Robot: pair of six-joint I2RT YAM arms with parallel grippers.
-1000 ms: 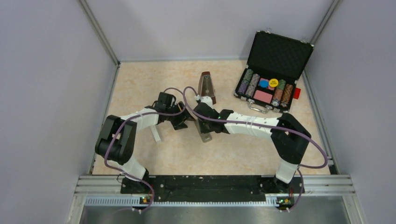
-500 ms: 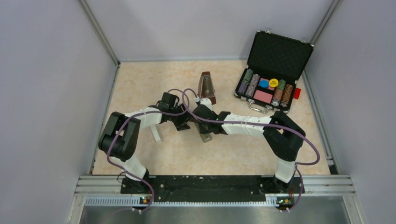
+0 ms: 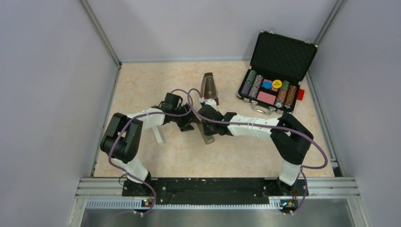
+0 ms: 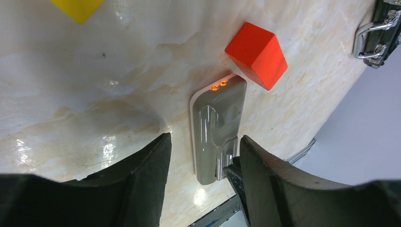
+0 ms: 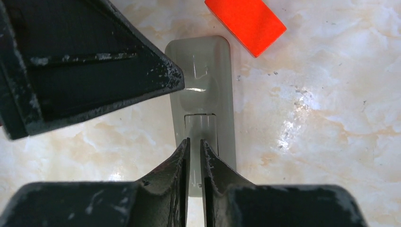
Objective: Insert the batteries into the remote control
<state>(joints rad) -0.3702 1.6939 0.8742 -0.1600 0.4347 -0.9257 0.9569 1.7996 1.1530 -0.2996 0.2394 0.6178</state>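
Observation:
The grey remote control [image 3: 207, 136] lies flat at mid-table, with both grippers meeting over it. In the left wrist view the remote control [image 4: 217, 123] has two small orange spots at its far end. My left gripper [image 4: 204, 139] is open, its fingers straddling the near end. In the right wrist view the remote control [image 5: 222, 71] shows a recessed panel. My right gripper [image 5: 195, 142] rests its tips on that panel, shut to a thin slit with nothing seen between. The left gripper's black finger [image 5: 94, 61] hovers over the remote's edge. The batteries are out of view.
A chunky red-orange block [image 4: 257, 54] lies just beyond the remote, and a yellow block [image 4: 78, 7] sits further off. A white bar [image 3: 158, 135] lies by the left arm. A brown metronome [image 3: 208, 87] and an open poker-chip case [image 3: 276, 71] stand behind.
The left arm has edged right toward the remote. The right arm's elbow shifted a little left, then back. Both grippers stay over the remote.

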